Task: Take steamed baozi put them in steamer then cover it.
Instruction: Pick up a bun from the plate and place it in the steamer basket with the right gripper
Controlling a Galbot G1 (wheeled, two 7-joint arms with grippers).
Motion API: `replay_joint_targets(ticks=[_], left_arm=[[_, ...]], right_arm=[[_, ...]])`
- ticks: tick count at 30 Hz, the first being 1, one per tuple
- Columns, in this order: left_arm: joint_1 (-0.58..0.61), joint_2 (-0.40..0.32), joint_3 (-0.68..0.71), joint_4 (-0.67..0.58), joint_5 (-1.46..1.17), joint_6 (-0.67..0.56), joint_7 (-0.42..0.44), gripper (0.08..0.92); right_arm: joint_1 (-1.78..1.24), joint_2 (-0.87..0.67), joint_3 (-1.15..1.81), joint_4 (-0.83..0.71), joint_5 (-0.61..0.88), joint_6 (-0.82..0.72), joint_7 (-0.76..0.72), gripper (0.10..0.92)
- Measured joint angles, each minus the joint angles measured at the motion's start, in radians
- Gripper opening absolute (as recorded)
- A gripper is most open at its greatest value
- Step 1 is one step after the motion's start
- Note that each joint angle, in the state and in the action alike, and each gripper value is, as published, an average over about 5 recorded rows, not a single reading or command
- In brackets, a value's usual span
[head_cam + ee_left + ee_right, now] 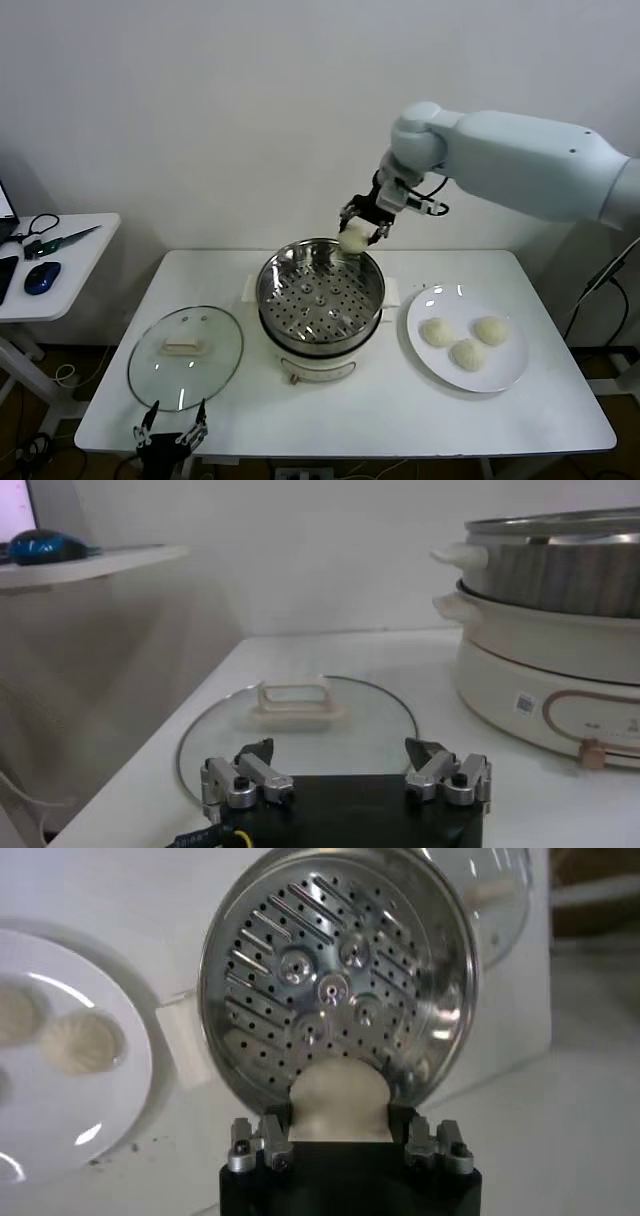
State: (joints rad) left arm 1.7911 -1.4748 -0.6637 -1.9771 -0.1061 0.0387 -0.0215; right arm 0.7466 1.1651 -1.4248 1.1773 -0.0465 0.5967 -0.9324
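My right gripper point(357, 228) is shut on a cream-white baozi point(354, 237) and holds it in the air over the far rim of the steamer point(320, 296). In the right wrist view the baozi point(338, 1098) sits squeezed between the fingers above the steamer's perforated tray point(330, 978), which holds nothing. Three more baozi point(465, 342) lie on the white plate point(505, 375) right of the steamer. The glass cover point(186, 355) with its cream handle point(297, 702) lies flat on the table left of the steamer. My left gripper point(171, 428) waits open at the table's front edge, just before the cover.
A white side table point(60, 262) at the far left carries a blue mouse point(42, 277) and scissors. The steamer's cream base point(540, 680) stands close beside the cover. A wall rises behind the table.
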Motion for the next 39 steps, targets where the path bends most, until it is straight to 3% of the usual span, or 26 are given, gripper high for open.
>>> replay_joint_targets(ticks=[10, 27, 30, 34, 39], left_arm=[[-0.007, 0.006, -0.008, 0.011, -0.012, 0.000, 0.000, 0.823], [-0.016, 0.005, -0.010, 0.018, -0.020, -0.003, -0.002, 0.823], [-0.016, 0.004, -0.010, 0.018, -0.020, -0.004, -0.003, 0.823], [-0.016, 0.002, -0.010, 0.017, -0.021, -0.004, -0.003, 0.823], [-0.016, -0.002, -0.009, 0.016, -0.021, -0.004, -0.003, 0.823]], right_arm=[[-0.131, 0.138, 0.037, -0.185, -0.145, 0.117, 0.023, 0.636], [-0.272, 0.288, 0.086, -0.421, -0.252, 0.202, 0.050, 0.637], [-0.281, 0.309, 0.091, -0.462, -0.256, 0.214, 0.052, 0.663], [-0.282, 0.323, 0.083, -0.487, -0.235, 0.220, 0.045, 0.763], [-0.244, 0.309, 0.044, -0.452, -0.135, 0.206, 0.015, 0.819]])
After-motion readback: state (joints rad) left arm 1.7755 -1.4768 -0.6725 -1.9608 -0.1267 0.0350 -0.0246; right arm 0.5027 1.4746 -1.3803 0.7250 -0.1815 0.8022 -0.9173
